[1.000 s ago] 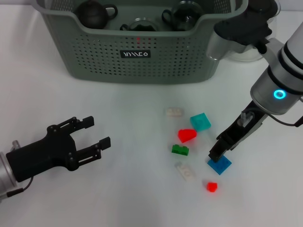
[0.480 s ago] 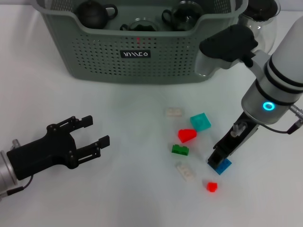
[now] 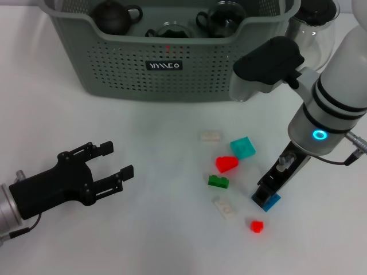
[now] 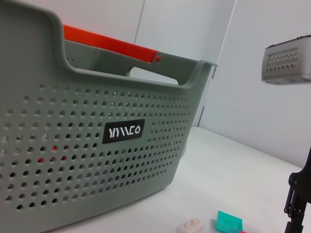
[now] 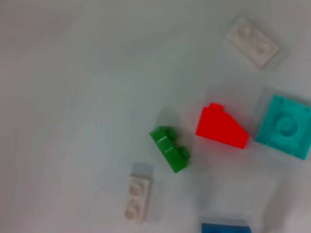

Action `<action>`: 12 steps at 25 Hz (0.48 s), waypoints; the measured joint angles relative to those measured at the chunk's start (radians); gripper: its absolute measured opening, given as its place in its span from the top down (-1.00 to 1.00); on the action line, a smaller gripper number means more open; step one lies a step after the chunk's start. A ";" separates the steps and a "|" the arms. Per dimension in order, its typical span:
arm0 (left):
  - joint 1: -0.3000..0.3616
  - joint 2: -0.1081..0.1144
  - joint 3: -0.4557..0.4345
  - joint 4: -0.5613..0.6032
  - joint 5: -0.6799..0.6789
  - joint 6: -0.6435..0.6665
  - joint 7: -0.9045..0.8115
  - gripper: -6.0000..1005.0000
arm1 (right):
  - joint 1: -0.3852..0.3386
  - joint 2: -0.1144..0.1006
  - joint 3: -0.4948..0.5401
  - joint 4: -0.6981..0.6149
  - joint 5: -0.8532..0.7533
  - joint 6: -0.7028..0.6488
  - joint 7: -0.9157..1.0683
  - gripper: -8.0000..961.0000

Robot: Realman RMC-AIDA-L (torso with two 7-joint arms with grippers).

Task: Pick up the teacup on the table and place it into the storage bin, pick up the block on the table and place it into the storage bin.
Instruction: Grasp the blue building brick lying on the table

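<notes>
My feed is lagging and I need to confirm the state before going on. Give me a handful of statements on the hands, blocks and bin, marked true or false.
1. The right hand is down at the blue block. True.
2. The left hand holds the green block. False: its fingers are open and empty, well apart from the blocks.
3. The bin already holds dark teaware. True.
4. The red sloped block lies inside the bin. False: it lies on the table, between the teal block and the green one.
5. The glass pitcher stands beside the bin. True.
</notes>
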 joint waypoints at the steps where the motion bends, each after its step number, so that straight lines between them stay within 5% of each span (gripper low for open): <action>1: 0.000 0.000 0.000 -0.001 0.000 0.000 0.000 -0.52 | 0.000 0.000 -0.012 0.000 -0.008 0.005 0.005 -0.23; 12: 0.001 0.000 0.000 -0.003 0.000 0.000 0.000 -0.52 | -0.003 0.001 -0.040 0.000 -0.026 0.015 0.019 -0.23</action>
